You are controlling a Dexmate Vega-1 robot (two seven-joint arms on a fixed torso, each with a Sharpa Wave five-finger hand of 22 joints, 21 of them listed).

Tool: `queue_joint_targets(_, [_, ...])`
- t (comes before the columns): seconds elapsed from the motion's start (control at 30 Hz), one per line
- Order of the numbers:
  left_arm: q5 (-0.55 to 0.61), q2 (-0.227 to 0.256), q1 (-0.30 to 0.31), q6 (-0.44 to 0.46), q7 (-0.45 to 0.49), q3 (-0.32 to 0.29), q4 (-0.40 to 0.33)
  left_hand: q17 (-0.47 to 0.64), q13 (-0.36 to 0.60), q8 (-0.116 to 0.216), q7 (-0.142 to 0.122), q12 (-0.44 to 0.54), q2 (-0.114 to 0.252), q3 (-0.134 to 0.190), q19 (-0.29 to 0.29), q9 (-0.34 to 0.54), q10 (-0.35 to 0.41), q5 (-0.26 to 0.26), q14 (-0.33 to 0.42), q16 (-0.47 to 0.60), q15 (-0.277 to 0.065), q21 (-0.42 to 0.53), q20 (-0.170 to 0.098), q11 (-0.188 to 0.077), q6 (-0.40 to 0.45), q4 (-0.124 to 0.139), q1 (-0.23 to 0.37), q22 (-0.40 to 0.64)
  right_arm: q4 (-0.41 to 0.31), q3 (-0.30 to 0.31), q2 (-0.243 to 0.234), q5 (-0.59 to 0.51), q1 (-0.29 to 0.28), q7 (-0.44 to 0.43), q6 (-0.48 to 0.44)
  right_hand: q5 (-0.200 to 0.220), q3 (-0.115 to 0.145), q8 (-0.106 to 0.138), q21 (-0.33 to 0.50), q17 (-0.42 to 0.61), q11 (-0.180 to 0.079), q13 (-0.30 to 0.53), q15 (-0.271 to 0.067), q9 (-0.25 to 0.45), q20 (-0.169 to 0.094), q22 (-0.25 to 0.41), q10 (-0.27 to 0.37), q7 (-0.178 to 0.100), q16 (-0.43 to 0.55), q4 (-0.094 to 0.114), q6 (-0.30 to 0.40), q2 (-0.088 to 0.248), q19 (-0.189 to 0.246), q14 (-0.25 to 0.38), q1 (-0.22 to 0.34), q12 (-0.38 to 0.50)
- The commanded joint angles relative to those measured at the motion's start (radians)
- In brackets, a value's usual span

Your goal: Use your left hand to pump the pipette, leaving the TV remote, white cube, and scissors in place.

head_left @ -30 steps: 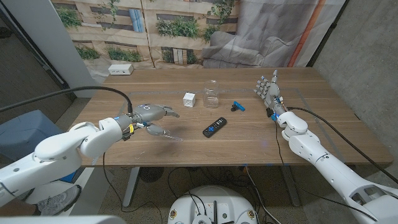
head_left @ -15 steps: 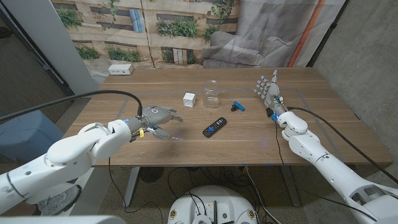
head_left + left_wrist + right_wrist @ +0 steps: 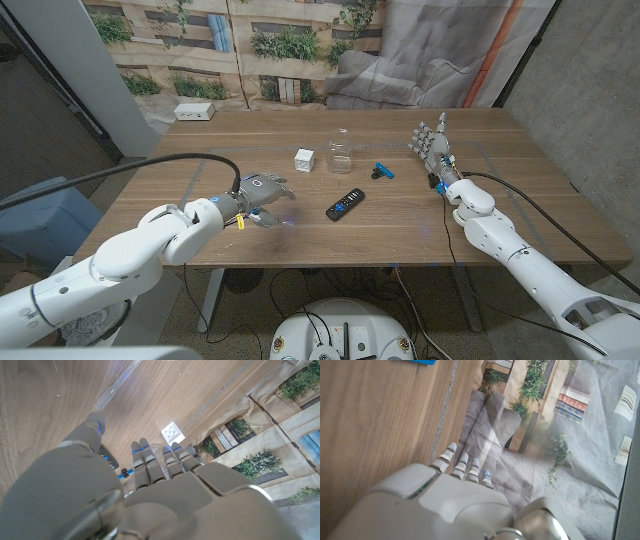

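A clear plastic pipette (image 3: 278, 221) (image 3: 117, 385) lies on the wooden table near its front edge. My left hand (image 3: 258, 190) (image 3: 150, 485) hovers just behind and to the left of it, fingers spread, holding nothing. The black TV remote (image 3: 345, 204) (image 3: 107, 457) lies to the right of the pipette. Further back sit the white cube (image 3: 304, 159) (image 3: 172, 433) and the blue-handled scissors (image 3: 384, 170). My right hand (image 3: 432, 145) (image 3: 455, 495) stands at the right side of the table with fingers apart and nothing in it.
A clear plastic jar (image 3: 340, 150) stands between the cube and the scissors. A white power strip (image 3: 194, 112) lies at the back left corner. A black cable runs along my left arm. The table's front edge (image 3: 320, 266) is close to the pipette.
My left hand has moved to the right along the table's front part, closer to the pipette and remote. The right hand and the objects have stayed put.
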Motion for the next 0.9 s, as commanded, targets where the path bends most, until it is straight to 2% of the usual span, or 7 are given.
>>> queue_joint_targets(0.03, [0.094, -0.05, -0.035, 0.087, -0.037, 0.094, 0.0, 0.003, 0.003, 0.006, -0.001, 0.007, 0.001, -0.003, 0.005, 0.002, 0.015, 0.004, 0.015, 0.005, -0.018, 0.006, 0.01, -0.004, 0.02, 0.0, 0.013, 0.001, 0.002, 0.0, 0.0, 0.0, 0.0, 0.0, 0.001, 0.006, -0.007, 0.007, 0.004, 0.004, -0.005, 0.005, -0.078, 0.003, 0.003, 0.005, -0.005, -0.01, 0.006, 0.0, 0.003, 0.058, 0.005, -0.01, 0.0, 0.001])
queue_joint_targets(0.2, [0.12, -0.072, -0.05, 0.108, -0.045, 0.125, 0.009, 0.003, 0.003, 0.004, -0.001, 0.006, 0.006, -0.003, -0.001, 0.001, 0.025, 0.006, 0.016, 0.004, -0.016, 0.003, 0.01, -0.005, 0.025, -0.001, 0.023, 0.001, 0.001, 0.0, 0.0, 0.0, 0.0, 0.0, 0.001, 0.006, -0.006, 0.007, 0.004, 0.004, -0.003, 0.005, -0.079, 0.003, 0.002, 0.005, -0.002, -0.009, 0.006, 0.001, 0.003, 0.058, 0.005, -0.012, 0.0, 0.002])
queue_joint_targets(0.4, [0.138, -0.095, -0.063, 0.124, -0.041, 0.155, 0.025, 0.003, 0.002, 0.002, 0.001, 0.006, 0.012, -0.005, 0.008, 0.001, 0.049, 0.009, 0.031, 0.007, -0.021, 0.007, 0.012, 0.006, 0.042, -0.001, 0.038, 0.001, 0.0, 0.0, 0.0, 0.0, 0.0, 0.0, 0.0, 0.006, -0.007, 0.007, 0.004, 0.004, -0.005, 0.005, -0.078, 0.003, 0.003, 0.005, -0.004, -0.009, 0.006, 0.0, 0.003, 0.058, 0.005, -0.011, 0.0, 0.002])
queue_joint_targets(0.63, [0.151, -0.117, -0.08, 0.138, -0.046, 0.186, 0.048, 0.003, 0.001, -0.003, -0.004, 0.008, 0.016, -0.009, 0.017, 0.001, 0.083, 0.01, 0.041, 0.008, -0.025, 0.009, 0.015, 0.002, 0.052, -0.001, 0.051, 0.001, 0.0, 0.0, -0.001, 0.0, -0.001, 0.0, 0.0, 0.006, -0.007, 0.007, 0.004, 0.004, -0.005, 0.005, -0.078, 0.003, 0.003, 0.005, 0.002, -0.009, 0.006, 0.001, 0.004, 0.058, 0.004, -0.011, 0.0, 0.004])
queue_joint_targets(0.77, [0.146, -0.125, -0.097, 0.131, -0.048, 0.203, 0.063, 0.003, 0.001, -0.013, -0.012, 0.006, 0.021, -0.018, 0.068, 0.001, 0.117, 0.01, 0.053, 0.008, -0.031, 0.024, 0.002, -0.003, 0.059, 0.001, 0.066, 0.003, 0.0, 0.0, -0.001, 0.0, -0.001, 0.0, 0.0, 0.006, -0.007, 0.007, 0.004, 0.004, -0.003, 0.005, -0.079, 0.003, 0.003, 0.005, 0.006, -0.008, 0.006, 0.001, 0.003, 0.058, 0.004, -0.011, 0.0, 0.006])
queue_joint_targets(0.9, [0.154, -0.131, -0.108, 0.133, -0.048, 0.218, 0.072, 0.003, 0.001, -0.012, -0.013, 0.011, 0.023, -0.027, 0.075, 0.002, 0.165, 0.009, 0.075, 0.011, -0.042, 0.021, 0.001, -0.009, 0.086, 0.002, 0.076, 0.004, 0.0, 0.0, 0.0, 0.0, 0.0, 0.0, 0.0, 0.006, -0.007, 0.007, 0.004, 0.004, -0.006, 0.005, -0.079, 0.003, 0.003, 0.005, -0.001, -0.009, 0.006, 0.001, 0.003, 0.058, 0.005, -0.011, 0.0, 0.003])
